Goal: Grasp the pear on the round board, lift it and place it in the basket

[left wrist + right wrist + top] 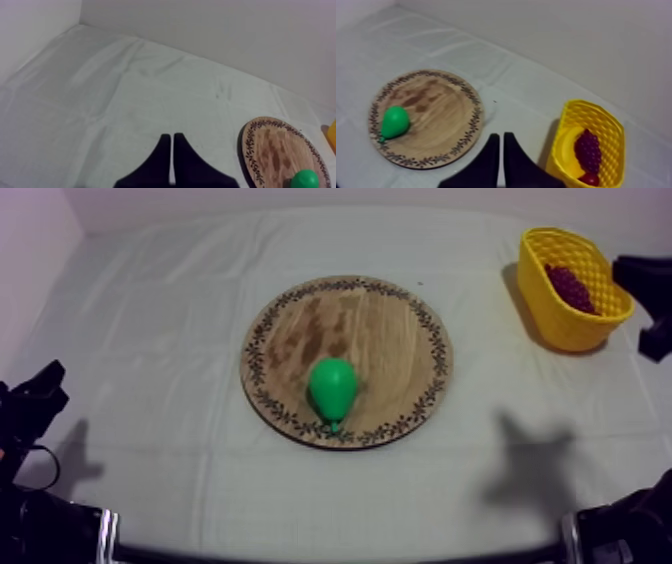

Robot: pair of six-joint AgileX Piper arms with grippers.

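Left jaws, right jaws: pressed together. We need right jaws spread wide across belly of green toy pear on round wooden board.

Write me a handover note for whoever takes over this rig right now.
Left gripper: shut, empty, beside the wooden board.
Right gripper: shut, empty, aimed between board and yellow basket.
Pear lies on the board, untouched. Basket holds grapes, a banana and a small red fruit.
Done: nothing yet.
Left: grasp pear, carry it, drop it into the basket.
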